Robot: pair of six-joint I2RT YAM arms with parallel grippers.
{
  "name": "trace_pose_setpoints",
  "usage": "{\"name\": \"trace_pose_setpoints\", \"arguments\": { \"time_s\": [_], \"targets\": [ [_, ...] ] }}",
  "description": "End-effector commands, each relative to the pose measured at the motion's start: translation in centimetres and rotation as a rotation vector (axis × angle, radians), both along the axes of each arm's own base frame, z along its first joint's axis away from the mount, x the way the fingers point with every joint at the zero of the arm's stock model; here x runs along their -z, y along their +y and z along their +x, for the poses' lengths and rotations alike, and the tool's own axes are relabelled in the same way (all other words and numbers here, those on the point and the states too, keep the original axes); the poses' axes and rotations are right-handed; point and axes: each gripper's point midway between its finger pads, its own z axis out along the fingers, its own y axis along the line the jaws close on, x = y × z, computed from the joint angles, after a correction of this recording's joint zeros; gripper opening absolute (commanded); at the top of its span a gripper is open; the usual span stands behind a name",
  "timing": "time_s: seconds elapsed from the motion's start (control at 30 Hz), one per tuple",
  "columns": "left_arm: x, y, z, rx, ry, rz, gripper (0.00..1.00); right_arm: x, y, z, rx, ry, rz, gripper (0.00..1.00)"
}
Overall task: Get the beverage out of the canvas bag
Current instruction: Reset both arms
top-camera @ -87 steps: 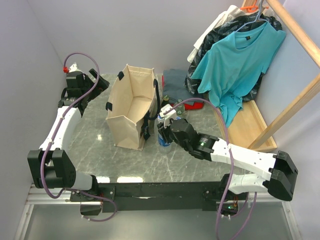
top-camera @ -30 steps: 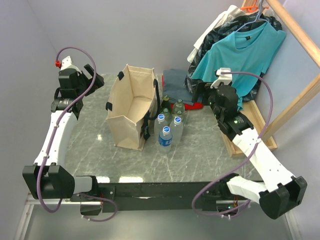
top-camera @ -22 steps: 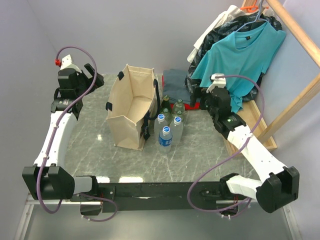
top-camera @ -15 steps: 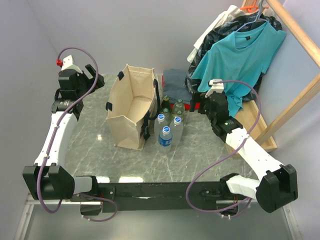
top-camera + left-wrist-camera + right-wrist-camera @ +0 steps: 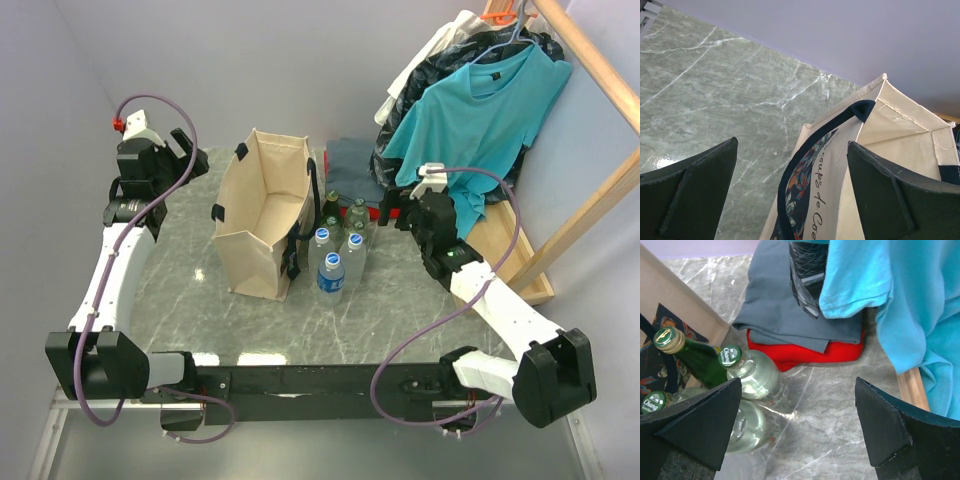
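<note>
The beige canvas bag (image 5: pixel 262 215) with black handles stands open on the marble table, and the part of its inside that shows is bare canvas. Just right of it stands a cluster of several beverage bottles (image 5: pixel 338 245): blue-capped water bottles, clear green-capped ones (image 5: pixel 752 372) and a dark green one (image 5: pixel 695 357). My left gripper (image 5: pixel 192 160) hangs open at the bag's left. In the left wrist view the bag's rim and black handle (image 5: pixel 860 107) lie between the fingers of the left gripper (image 5: pixel 795 200), untouched. My right gripper (image 5: pixel 388 208) is open, right of the bottles. In its wrist view the right gripper (image 5: pixel 797 435) holds nothing.
Behind the bottles a folded grey cloth (image 5: pixel 790 305) lies on a red item (image 5: pixel 805 352). A teal shirt (image 5: pixel 480 130) and other clothes hang from a wooden rack (image 5: pixel 590 200) at the right. Walls close in at the left and the back.
The right arm let go of a blue-capped bottle beside the bag, swung out right, and over the last second drifted back left toward the bottles. The left arm rose slightly, then held still.
</note>
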Motion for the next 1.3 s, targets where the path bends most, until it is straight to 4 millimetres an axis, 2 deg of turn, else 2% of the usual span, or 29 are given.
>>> {"name": "trace_pose_setpoints", "arguments": {
  "time_s": [0.0,0.47,0.83,1.27],
  "targets": [
    [-1.1,0.0,0.4,0.005,-0.06,0.024,0.96,-2.2,0.2,0.3,-0.022,-0.091,0.011,1.0],
    [-0.8,0.0,0.4,0.008,-0.086,0.039,0.96,-1.4,-0.5,0.5,0.004,-0.081,-0.028,1.0],
    [-0.9,1.0,0.0,-0.042,-0.091,0.049,0.96,-2.3,-0.9,-0.4,0.009,-0.121,-0.024,1.0],
    [-0.2,0.6,-0.2,-0.022,-0.093,0.04,0.96,-2.0,-1.0,-0.4,0.009,-0.117,-0.027,1.0]
  ]
}}
